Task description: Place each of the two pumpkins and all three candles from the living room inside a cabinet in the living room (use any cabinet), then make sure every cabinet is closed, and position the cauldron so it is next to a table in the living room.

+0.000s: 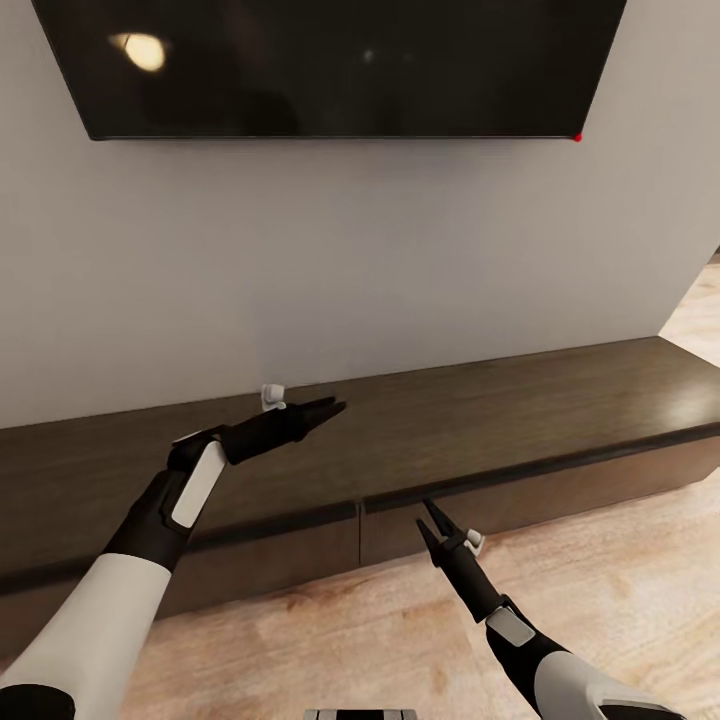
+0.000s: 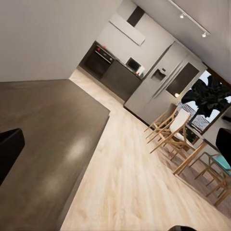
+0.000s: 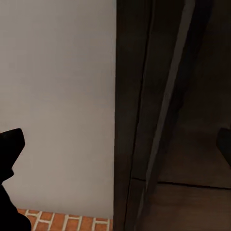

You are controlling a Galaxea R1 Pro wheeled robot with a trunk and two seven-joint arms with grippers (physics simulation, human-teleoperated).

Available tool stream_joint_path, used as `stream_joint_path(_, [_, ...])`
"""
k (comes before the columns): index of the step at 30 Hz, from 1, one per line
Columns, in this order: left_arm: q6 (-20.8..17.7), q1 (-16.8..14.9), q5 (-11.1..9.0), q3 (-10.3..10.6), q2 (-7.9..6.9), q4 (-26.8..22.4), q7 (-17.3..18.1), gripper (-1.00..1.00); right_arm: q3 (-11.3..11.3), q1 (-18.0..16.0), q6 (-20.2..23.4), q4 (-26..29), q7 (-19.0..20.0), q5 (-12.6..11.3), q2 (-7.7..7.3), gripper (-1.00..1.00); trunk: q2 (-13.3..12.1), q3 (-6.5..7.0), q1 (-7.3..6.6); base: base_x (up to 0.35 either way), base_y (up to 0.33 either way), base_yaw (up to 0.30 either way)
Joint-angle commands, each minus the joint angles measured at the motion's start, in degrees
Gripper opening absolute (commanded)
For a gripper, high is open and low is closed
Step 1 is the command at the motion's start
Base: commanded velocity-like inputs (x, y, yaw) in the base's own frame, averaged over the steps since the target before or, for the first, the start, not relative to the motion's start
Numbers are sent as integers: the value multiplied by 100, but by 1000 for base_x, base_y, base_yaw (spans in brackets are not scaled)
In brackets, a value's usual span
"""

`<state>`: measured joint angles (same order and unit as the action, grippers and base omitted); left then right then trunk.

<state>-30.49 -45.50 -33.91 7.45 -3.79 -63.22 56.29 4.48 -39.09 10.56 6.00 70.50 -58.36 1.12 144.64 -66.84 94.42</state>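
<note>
The left end effector (image 1: 328, 408) reaches forward with fingers wide open; the right end effector (image 1: 430, 518) points up, slightly parted.

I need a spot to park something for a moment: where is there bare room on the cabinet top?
The cabinet top is bare between the left tool and its right end, under the TV. The left arm hangs over the left part.

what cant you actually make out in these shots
- Cabinet contents: head view, its fronts look shut.
- TV: head view, top cut off by the frame edge.
- Left gripper: head view, side-on, fingers overlap.
- Right gripper looks open, near the cabinet front.
</note>
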Motion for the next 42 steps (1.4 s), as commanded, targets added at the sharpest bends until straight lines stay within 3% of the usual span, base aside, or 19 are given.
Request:
stream_joint_path(1, [-50,-3,-49,7,-7,9,6,100,44,-3,56,-2,35,18,1,100,3,-27,1,0,0,0])
stream_joint_path(18, [-53,-3,-43,2,-10,20,23,100,44,-3,51,-2,56,18,2,100,26,-403,45,0,0,0])
stream_joint_path(42, [-9,-3,-40,11,-8,220,20,100,49,-3,51,-2,175,18,-1,100,26,-403,45,0,0,0])
